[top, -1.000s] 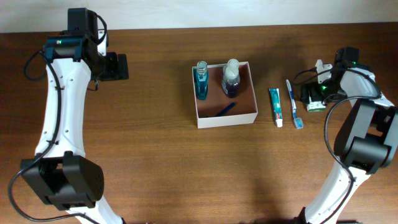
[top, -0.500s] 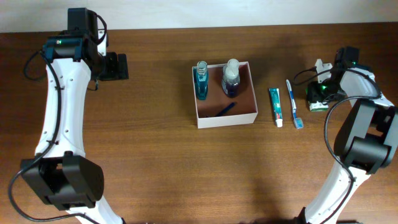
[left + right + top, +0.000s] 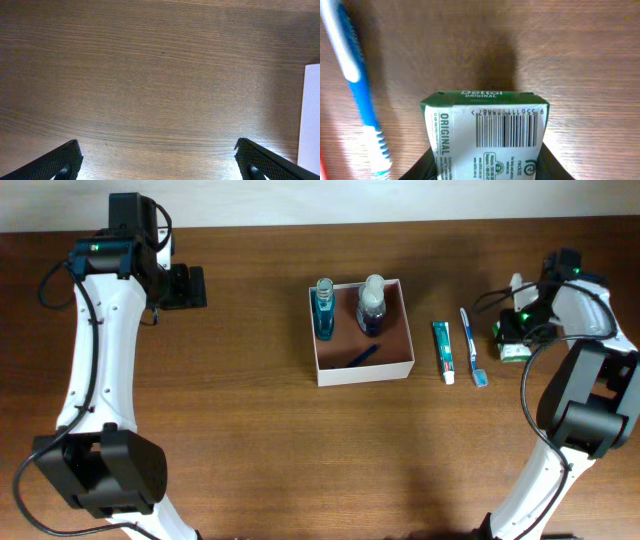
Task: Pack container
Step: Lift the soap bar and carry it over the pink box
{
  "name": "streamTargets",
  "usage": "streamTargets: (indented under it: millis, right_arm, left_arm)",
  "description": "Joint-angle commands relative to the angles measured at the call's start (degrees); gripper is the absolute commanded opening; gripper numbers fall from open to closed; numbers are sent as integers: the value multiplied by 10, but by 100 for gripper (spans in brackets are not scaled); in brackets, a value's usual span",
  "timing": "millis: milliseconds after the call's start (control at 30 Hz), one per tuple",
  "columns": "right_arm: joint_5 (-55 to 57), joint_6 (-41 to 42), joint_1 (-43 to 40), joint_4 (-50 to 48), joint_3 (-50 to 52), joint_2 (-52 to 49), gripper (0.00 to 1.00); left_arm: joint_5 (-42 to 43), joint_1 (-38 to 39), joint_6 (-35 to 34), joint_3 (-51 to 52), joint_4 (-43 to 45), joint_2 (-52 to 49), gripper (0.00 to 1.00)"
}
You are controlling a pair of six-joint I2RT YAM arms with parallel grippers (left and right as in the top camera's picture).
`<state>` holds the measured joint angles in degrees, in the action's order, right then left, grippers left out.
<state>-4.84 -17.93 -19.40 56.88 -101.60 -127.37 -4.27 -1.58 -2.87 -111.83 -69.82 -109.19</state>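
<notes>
Thin-walled square container (image 3: 365, 373); glossy rectangular green packet (image 3: 487, 135) between right fingers (image 3: 426, 169).

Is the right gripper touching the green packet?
Touching. The right wrist view shows the green packet sitting between the right gripper, whose dark fingers press flush against its two sides with no gap.

Container (image 3: 365, 374): far wall blocked by teal bottle (image 3: 323, 315) and dark-blue bottle (image 3: 370, 310), both upright. Near half is open bar 1 slim blue item (image 3: 363, 356). Toothpaste (image 3: 442, 350) and toothbrush (image 3: 472, 348) lie between container and right gripper (image 3: 508, 340), its jaws filled by green packet (image 3: 485, 132).
</notes>
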Motion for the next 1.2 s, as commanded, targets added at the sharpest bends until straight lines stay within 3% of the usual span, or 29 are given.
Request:
streamTargets:
  millis: [0, 533, 1167]
  right_arm:
    - [-58, 39, 3, 33, -63, 5, 33]
    - [-147, 52, 95, 234, -185, 6, 33]
    - [-147, 51, 191, 405, -244, 7, 36]
  left_arm:
    - [4, 0, -3, 3, 0, 1, 99]
    - [4, 0, -3, 3, 0, 1, 99]
    - [4, 0, -3, 3, 0, 1, 99]
